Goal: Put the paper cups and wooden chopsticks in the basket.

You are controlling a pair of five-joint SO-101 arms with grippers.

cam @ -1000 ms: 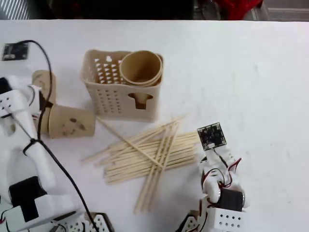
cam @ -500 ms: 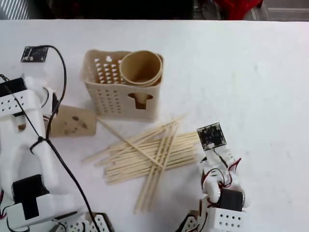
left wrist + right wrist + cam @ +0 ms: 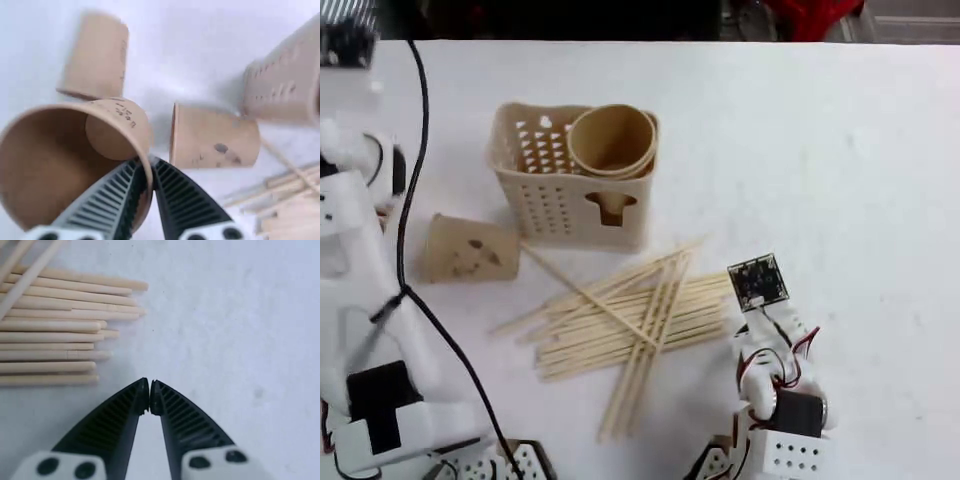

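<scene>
My left gripper (image 3: 148,162) is shut on the rim of a brown paper cup (image 3: 55,155), holding it above the table. Below it two more paper cups lie on their sides, one (image 3: 97,55) farther off and one (image 3: 215,135) beside the basket (image 3: 285,90). From above, the perforated beige basket (image 3: 545,200) holds a paper cup (image 3: 612,140), and a lying cup (image 3: 470,248) rests to its left. Wooden chopsticks (image 3: 620,315) lie in a loose pile in front of the basket. My right gripper (image 3: 149,390) is shut with nothing in it, just off the chopstick ends (image 3: 65,335).
The left arm (image 3: 360,230) and its black cable (image 3: 415,170) stand over the table's left side. The right arm (image 3: 775,390) rests at the front right. The white table (image 3: 820,180) is bare to the right of the basket.
The left arm has risen and swung toward the far left, lifting a cup off the table. The right arm, basket and chopsticks have not moved.
</scene>
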